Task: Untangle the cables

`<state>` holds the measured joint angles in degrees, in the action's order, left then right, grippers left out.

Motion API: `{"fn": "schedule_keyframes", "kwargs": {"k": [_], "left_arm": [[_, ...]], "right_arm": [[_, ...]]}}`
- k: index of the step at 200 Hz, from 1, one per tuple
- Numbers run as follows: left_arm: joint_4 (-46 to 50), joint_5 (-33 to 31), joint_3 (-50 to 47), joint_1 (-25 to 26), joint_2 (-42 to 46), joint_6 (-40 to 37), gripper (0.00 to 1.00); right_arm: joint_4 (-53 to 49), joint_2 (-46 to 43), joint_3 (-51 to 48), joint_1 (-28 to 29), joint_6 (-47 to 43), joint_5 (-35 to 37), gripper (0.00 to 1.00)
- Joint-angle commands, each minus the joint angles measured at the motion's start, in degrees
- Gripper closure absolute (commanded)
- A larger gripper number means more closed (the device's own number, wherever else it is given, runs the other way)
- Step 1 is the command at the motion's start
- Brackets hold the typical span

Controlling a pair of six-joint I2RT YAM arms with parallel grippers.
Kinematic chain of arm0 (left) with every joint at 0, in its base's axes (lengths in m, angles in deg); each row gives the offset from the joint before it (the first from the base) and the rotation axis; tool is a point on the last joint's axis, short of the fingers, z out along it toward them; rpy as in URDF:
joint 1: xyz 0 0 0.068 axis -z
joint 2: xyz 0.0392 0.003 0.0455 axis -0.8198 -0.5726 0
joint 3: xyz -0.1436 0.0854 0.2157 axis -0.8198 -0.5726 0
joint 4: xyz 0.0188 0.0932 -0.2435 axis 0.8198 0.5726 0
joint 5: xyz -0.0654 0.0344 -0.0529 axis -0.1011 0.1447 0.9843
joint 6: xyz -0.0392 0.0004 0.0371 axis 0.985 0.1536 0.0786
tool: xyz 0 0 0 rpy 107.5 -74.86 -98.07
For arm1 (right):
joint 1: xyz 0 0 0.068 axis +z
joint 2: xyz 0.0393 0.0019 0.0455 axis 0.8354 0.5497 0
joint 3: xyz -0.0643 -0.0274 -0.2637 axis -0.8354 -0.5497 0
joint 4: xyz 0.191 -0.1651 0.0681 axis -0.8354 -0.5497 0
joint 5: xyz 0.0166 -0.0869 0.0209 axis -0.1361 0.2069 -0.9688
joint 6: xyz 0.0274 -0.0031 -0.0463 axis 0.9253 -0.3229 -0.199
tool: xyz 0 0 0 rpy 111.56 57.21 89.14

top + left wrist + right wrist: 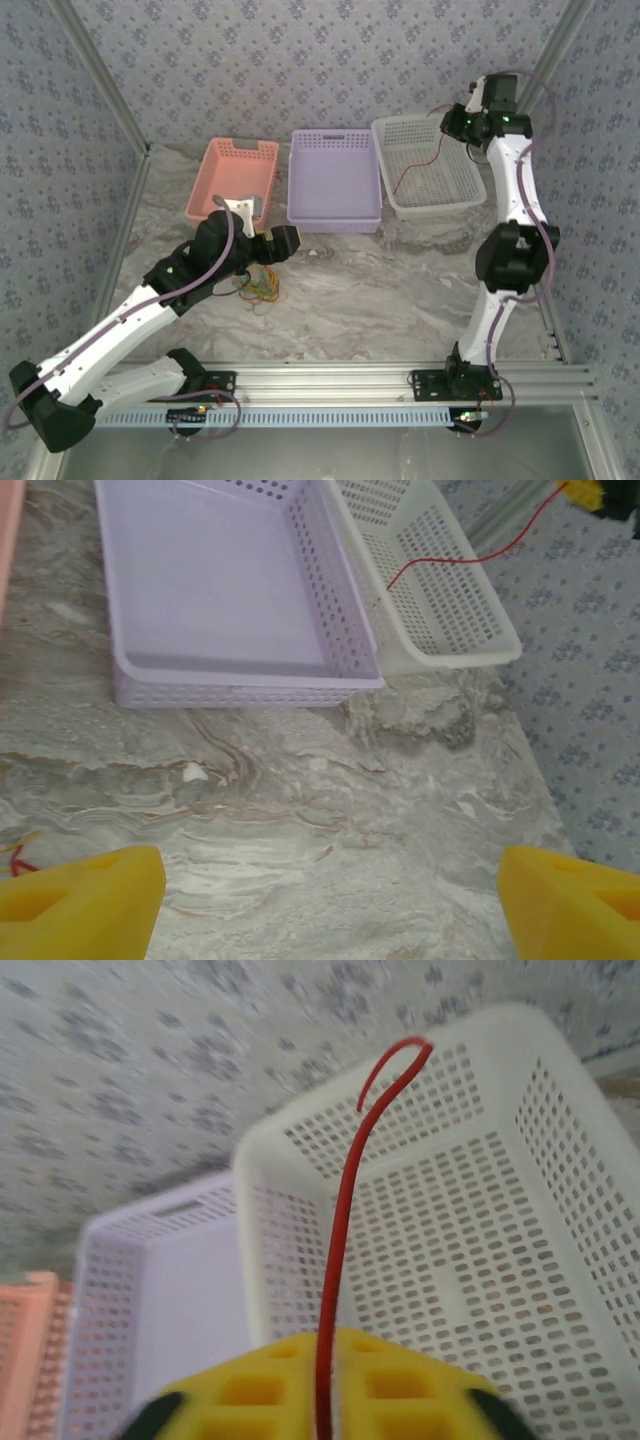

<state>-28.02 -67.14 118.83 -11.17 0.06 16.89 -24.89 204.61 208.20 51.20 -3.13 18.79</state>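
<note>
The cables lie in two places. A small tangle (263, 287) of yellow, orange, green and red strands sits on the marbled table (380, 300) just beside the left gripper (262, 235), whose fingers (80, 900) stand wide apart. A single red cable (345, 1190) hangs over the white basket (470, 195), pinched between the right gripper's (325, 1380) yellow pads. The tangle's strands are too thin to trace singly.

A pink basket (240, 148), lilac basket (334, 175) and white basket (437, 203) stood side by side on the marbled table (380, 290).
</note>
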Motion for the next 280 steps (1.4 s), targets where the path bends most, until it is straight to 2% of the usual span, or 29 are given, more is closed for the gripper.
{"fn": "schedule_keyframes", "kwargs": {"k": [1,9,30,68,95,111,126,141,164,182,201,215,235,260,280], "left_arm": [[3.7,-3.5,-0.3,0.1,0.4,-0.7,0.14],[4.3,-3.8,-0.8,0.2,0.6,-0.5,0.14],[4.3,-4.7,-2.2,0.2,1.4,0.1,0.15],[7.8,-8.0,-2.3,-0.1,2.0,2.1,0.15],[11.5,-7.9,-3.4,-2.8,2.2,5.7,0.17],[13.2,-6.6,-4.8,-5.3,3.1,7.5,0.18],[14.7,-4.8,-6.7,-8.5,3.9,8.5,0.20],[17.2,-4.0,-9.0,-11.5,4.5,9.5,0.22],[16.3,0.2,-14.5,-16.9,4.6,10.3,0.24],[9.7,4.8,-19.8,-20.1,4.4,10.8,0.24],[2.1,9.5,-24.5,-22.3,2.4,12.3,0.27],[-3.3,11.3,-26.4,-22.5,-0.2,13.3,0.27],[-7.3,12.2,-27.0,-22.5,-3.9,14.0,0.29],[-9.7,11.2,-28.4,-22.5,-5.7,14.4,0.43],[-10.6,10.3,-29.6,-22.5,-6.4,14.3,0.47]], "right_arm": [[-6.2,6.1,6.7,-0.4,-0.1,-1.2,0.68],[-7.5,7.0,7.7,-0.4,-0.1,-0.6,0.58],[-8.1,6.2,7.0,-0.3,0.5,0.5,0.47],[-9.3,-0.3,4.2,1.4,-0.1,7.0,0.40],[-8.1,-10.3,-2.7,4.8,-0.6,9.6,0.40],[-4.6,-18.0,-12.0,9.4,0.2,10.5,0.42],[0.5,-26.4,-23.5,15.4,2.4,11.1,0.49],[5.9,-34.3,-36.0,24.2,5.1,12.5,0.53],[15.4,-39.2,-52.0,38.0,11.2,13.6,0.53],[21.6,-37.7,-60.0,46.9,14.6,14.3,0.50],[24.6,-32.2,-60.6,53.4,14.8,13.8,0.47],[26.5,-27.3,-59.2,55.9,15.5,10.1,0.45],[26.6,-20.9,-55.2,59.2,15.1,10.1,0.42],[28.1,-14.6,-50.4,60.1,15.1,9.4,0.41],[27.9,-9.7,-46.2,60.1,14.5,8.5,0.43]]}}
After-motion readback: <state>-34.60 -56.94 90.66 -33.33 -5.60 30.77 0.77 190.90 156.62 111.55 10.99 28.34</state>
